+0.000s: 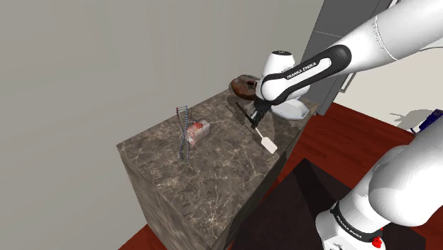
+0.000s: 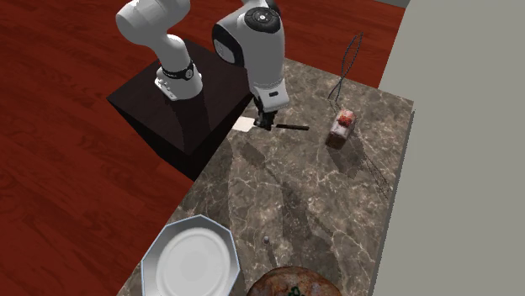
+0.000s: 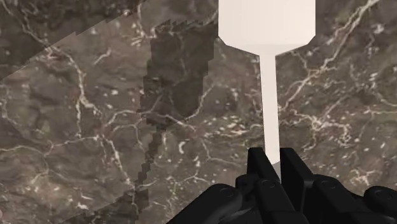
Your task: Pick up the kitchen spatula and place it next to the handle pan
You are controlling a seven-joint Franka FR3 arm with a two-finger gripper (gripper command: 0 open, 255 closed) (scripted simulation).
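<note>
The end effector (image 3: 273, 159) is clenched on the pale neck of the spatula (image 3: 267, 25), whose white blade hangs above its own shadow on the brown marbled worktop (image 3: 76, 127). The second exterior view adds a black handle jutting out past the fingers, with the blade at the worktop's edge, near the dark stand (image 2: 185, 122). The pan (image 2: 290, 282) lies well apart, beside a white plate (image 2: 193, 261). The floor (image 2: 67, 168) is red wood and the wall (image 1: 106, 57) is grey.
</note>
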